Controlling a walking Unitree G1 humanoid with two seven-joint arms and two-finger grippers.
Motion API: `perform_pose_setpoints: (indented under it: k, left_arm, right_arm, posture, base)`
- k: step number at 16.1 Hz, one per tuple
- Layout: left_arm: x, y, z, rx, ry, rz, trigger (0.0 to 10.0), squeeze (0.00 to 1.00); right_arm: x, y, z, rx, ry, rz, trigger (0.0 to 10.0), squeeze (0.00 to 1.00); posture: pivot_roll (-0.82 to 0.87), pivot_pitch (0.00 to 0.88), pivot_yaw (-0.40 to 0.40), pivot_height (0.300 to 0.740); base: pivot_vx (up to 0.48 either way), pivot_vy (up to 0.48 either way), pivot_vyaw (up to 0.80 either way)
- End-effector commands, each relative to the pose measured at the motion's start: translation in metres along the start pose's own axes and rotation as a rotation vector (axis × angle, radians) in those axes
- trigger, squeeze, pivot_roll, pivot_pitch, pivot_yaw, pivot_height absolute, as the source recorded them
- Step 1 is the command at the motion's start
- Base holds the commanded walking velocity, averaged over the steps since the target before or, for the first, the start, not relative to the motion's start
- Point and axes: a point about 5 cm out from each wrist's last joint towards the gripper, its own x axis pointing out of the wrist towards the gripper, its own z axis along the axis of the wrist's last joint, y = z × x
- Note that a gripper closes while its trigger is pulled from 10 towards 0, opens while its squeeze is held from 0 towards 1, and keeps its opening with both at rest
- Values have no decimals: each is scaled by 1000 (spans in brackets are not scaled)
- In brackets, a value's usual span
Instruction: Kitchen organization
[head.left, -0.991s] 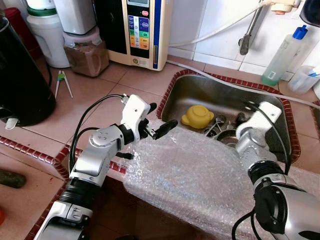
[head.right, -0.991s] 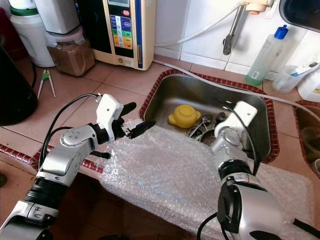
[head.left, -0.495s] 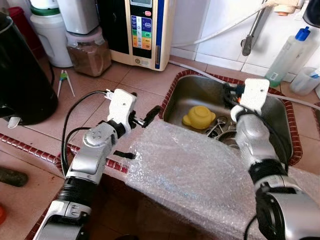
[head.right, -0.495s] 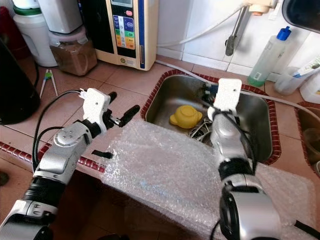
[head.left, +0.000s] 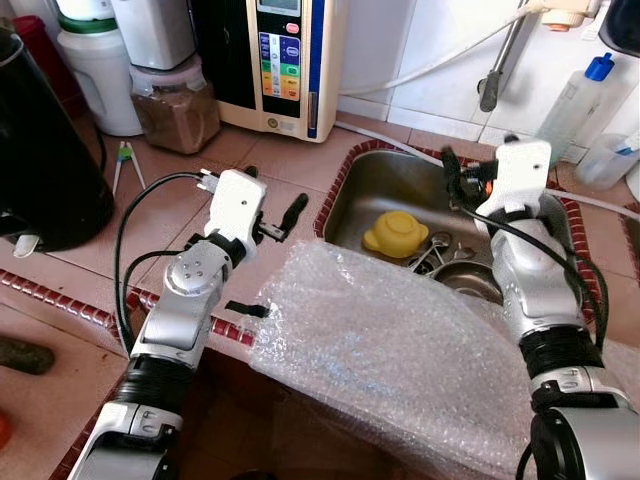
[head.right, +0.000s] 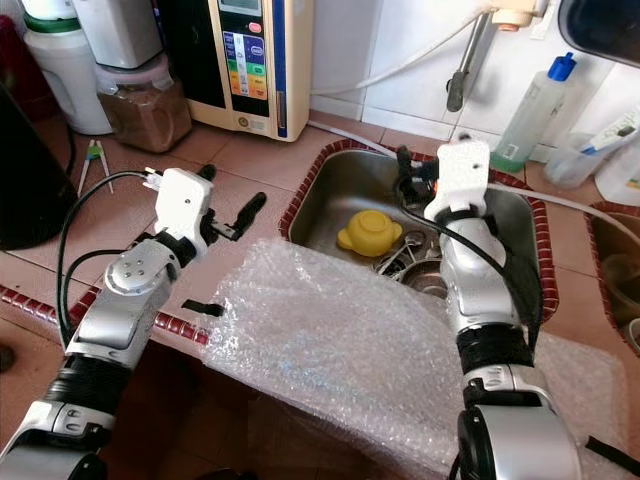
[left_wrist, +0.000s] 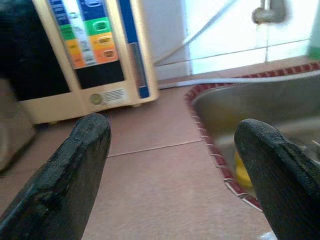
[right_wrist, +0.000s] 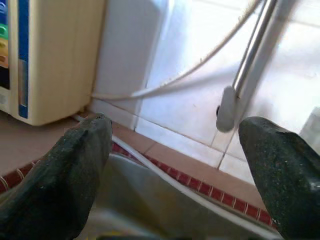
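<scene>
A sheet of bubble wrap (head.left: 390, 350) lies draped over the counter's front edge and the near rim of the steel sink (head.left: 372, 178). A yellow lid (head.left: 396, 232) and some metal utensils (head.left: 440, 252) lie in the sink. My left gripper (head.left: 274, 194) is open and empty above the tiled counter, just left of the sink and clear of the wrap. In the left wrist view its fingers (left_wrist: 65, 175) stand wide apart. My right gripper (head.left: 453, 182) hovers open and empty over the back of the sink, pointing at the wall. Its fingertips (right_wrist: 75, 165) frame the tap pipe (right_wrist: 252, 55).
A large black appliance (head.left: 45, 150) stands at the left. A water machine (head.left: 290, 60), a jar of brown powder (head.left: 175, 105) and a white container (head.left: 100, 70) line the back. Green-tipped tongs (head.left: 126, 162) lie on the tiles. A blue-capped bottle (head.left: 575, 105) stands right of the tap.
My left gripper drew back leftwards off the bubble wrap onto the counter side. My right gripper rose out of the sink and swung up towards the back wall.
</scene>
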Motion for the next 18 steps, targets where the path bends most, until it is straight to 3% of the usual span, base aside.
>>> perform_pose_setpoints:
  k: [1,3,6,9,10,11,13,16,17,18]
  left_arm:
    - [-5,5,1,-37,-1,38,10000,1000]
    - [-15,0,-2,-21,-10,41,10000,1000]
    - [-29,-4,-5,-90,-22,132,10000,1000]
    - [-45,-12,-11,-148,31,238,10000,1000]
    - [-50,-10,-13,-164,47,281,10000,878]
    - [-51,-8,-14,-167,53,301,10000,0]
    - [-54,1,-16,-246,95,386,10000,0]
    - [-54,-3,-15,-277,116,336,10000,0]
    - [-54,-11,-15,-291,128,263,10000,0]
    - [-54,-17,-17,-302,142,208,10000,0]
  right_arm:
    - [-5,-3,0,-19,11,23,10000,1000]
    - [-19,-1,-4,-29,27,46,10000,1000]
    - [-31,6,-6,-35,30,56,10000,1000]
    - [-41,8,-10,68,74,-54,10000,1000]
    - [-46,9,-13,93,97,-102,10000,1000]
    - [-48,9,-13,87,95,-119,10000,996]
    - [-51,14,-14,135,109,-157,10000,314]
    - [-53,21,-14,146,116,-140,10000,176]
    - [-56,26,-17,160,131,-122,10000,0]
    - [-59,27,-20,160,144,-126,10000,0]
  posture:
    - [6,34,-17,740]
    - [5,26,-8,740]
    - [-2,14,7,740]
    - [11,5,-3,740]
    - [16,0,-7,740]
    - [20,0,-11,740]
    - [26,0,-16,740]
    - [37,0,-10,740]
    - [36,0,-6,740]
    - [31,0,-3,740]
  base:
    - [0,0,0]
    - [0,0,0]
    - [0,0,0]
    - [0,0,0]
    - [0,0,0]
    - [0,0,0]
    - [0,0,0]
    - [0,0,0]
    - [0,0,-569]
    - [0,0,-800]
